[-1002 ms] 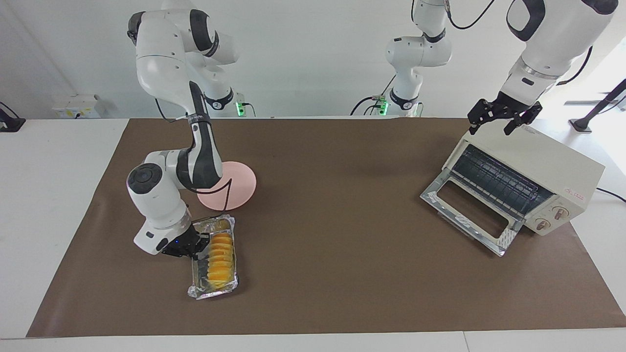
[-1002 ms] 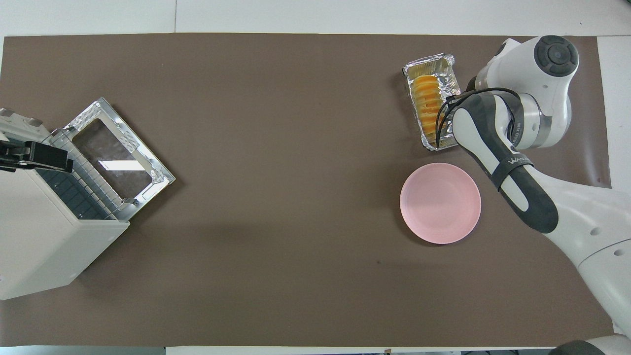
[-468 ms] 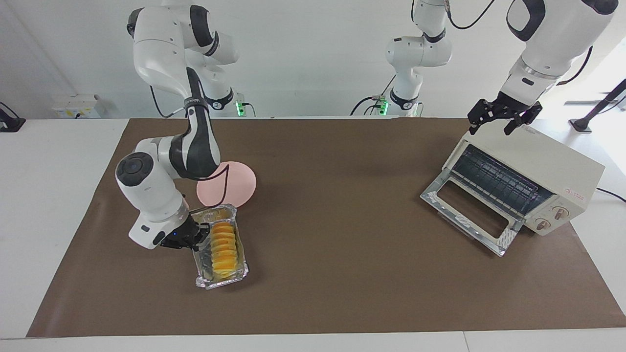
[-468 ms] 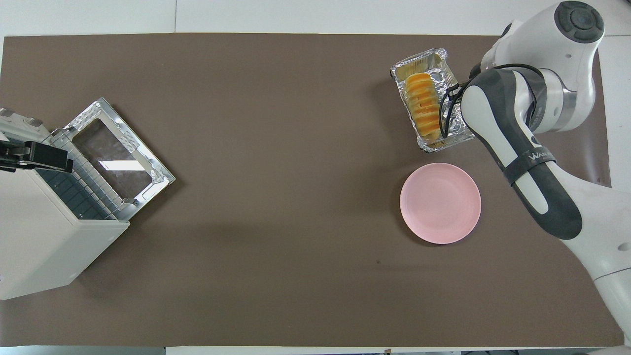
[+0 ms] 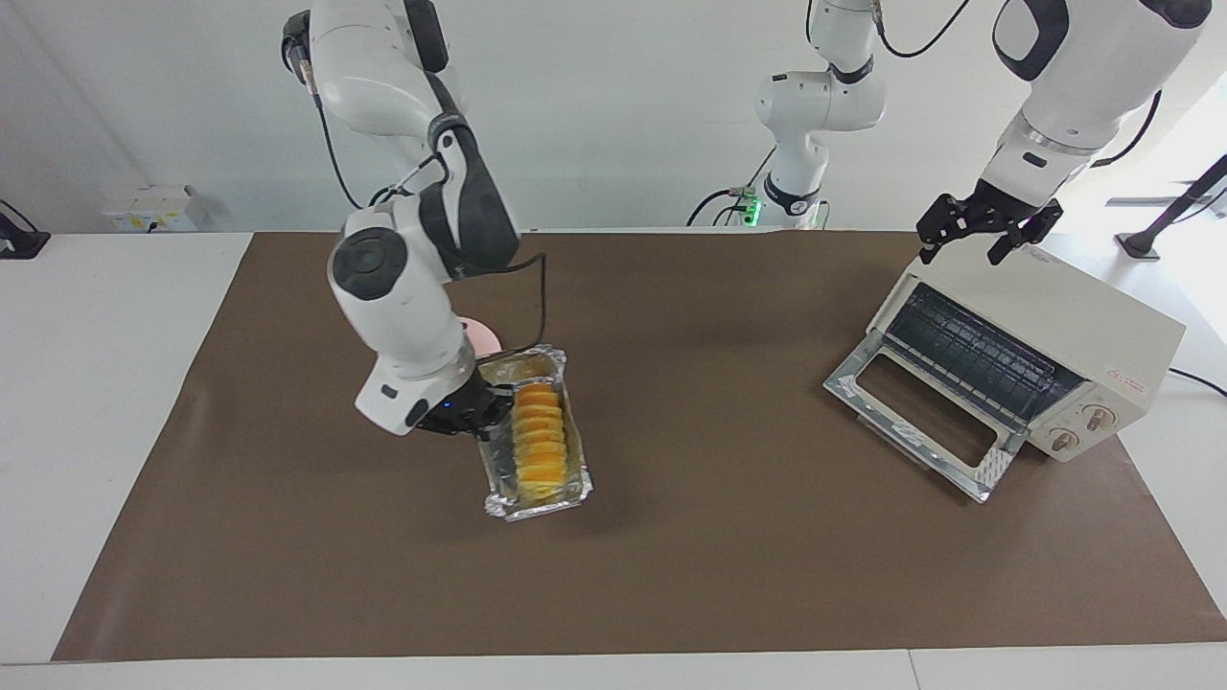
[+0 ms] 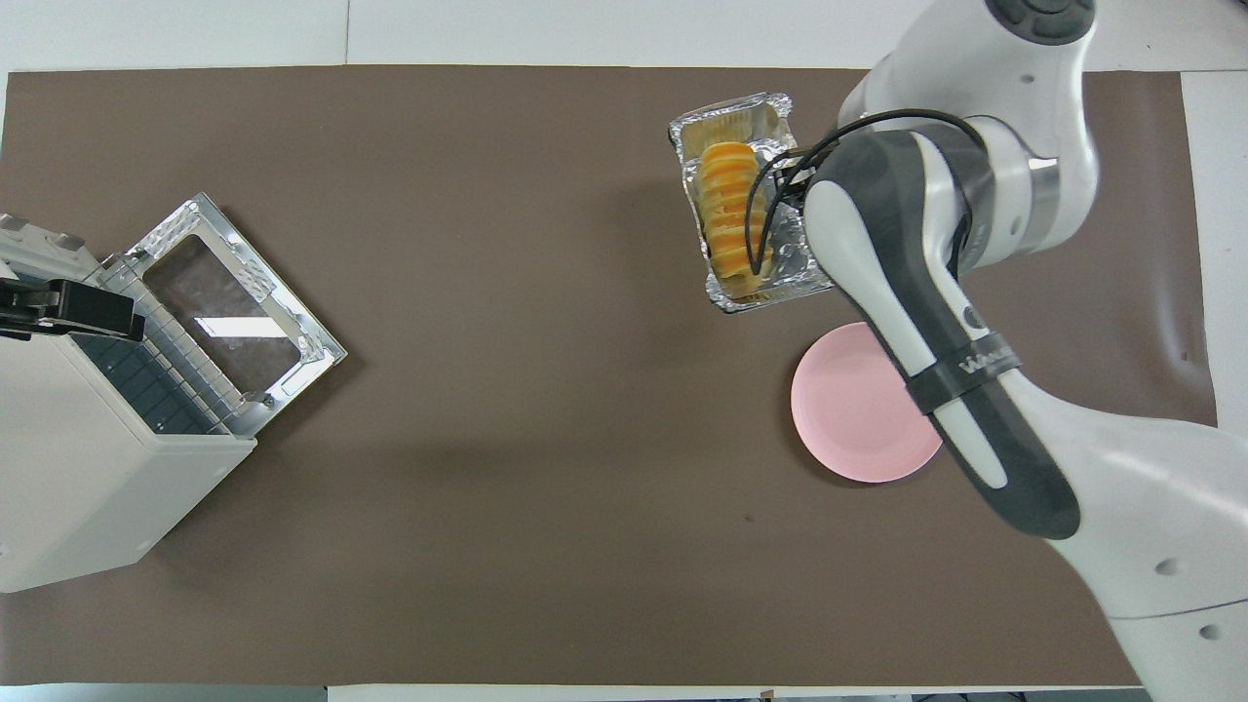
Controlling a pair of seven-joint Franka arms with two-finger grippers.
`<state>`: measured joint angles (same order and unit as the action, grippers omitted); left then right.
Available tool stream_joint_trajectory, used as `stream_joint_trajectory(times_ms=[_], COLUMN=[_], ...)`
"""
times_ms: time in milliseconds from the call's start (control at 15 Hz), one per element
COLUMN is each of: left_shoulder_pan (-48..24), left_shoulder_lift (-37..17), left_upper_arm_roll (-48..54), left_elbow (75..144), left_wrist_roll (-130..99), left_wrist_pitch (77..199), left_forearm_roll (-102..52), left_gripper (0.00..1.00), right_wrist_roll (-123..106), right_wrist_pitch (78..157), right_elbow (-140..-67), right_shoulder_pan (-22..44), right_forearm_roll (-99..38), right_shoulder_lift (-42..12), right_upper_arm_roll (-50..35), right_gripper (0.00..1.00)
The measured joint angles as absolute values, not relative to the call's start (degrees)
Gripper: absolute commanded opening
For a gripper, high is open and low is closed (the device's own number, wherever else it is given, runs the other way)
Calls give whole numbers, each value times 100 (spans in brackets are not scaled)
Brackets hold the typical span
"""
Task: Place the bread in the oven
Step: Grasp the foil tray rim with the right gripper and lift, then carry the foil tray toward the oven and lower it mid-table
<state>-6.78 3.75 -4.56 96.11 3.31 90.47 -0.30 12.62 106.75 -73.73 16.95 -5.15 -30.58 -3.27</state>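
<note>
The right gripper (image 5: 482, 419) is clamped on the rim of the foil tray (image 5: 505, 503), which it carries above the mat with the bread (image 5: 538, 444) inside, beside the pink plate (image 6: 853, 414). Thin foil could buckle and tip the loaf out. The left gripper (image 5: 987, 235) waits with fingers spread over the oven (image 5: 1074, 331), whose door (image 5: 915, 410) lies open.

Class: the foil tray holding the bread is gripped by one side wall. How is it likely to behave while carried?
The crinkled foil tray looks thin, so its wall may buckle at the right gripper. Held off-centre, it could sag. The bread sits loose, so slices might shift.
</note>
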Motion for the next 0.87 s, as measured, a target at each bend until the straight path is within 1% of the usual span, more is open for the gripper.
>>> stream_joint_trajectory(times_ms=[134, 334, 468, 668, 869], left_shoulder_pan=[-678, -678, -678, -678, -678], left_shoulder_lift=[375, 375, 375, 375, 375], left_upper_arm_roll=[-456, -456, -456, -456, -456], left_elbow=[9611, 9611, 9611, 9611, 9611], left_wrist_roll=[331, 331, 331, 331, 331], left_wrist_pitch=[9047, 9047, 9047, 9047, 9047], left_forearm_roll=[-30, -30, -30, -30, -30], left_gripper=[100, 100, 100, 100, 100], right_wrist_roll=[2242, 3188, 3418, 3441, 3441], right_wrist_pitch=[10961, 11476, 11913, 12746, 13507], right_elbow=[-7393, -7559, -7809, -8545, -9293], right_shoulder_pan=[2321, 2902, 3066, 3114, 3113], right_forearm_roll=[-516, -516, -514, -513, -513], right_shoulder_lift=[-3100, -3240, -3330, -3355, -3245], right_upper_arm_roll=[-323, -314, -310, -300, -289], right_gripper=[0, 0, 0, 0, 0])
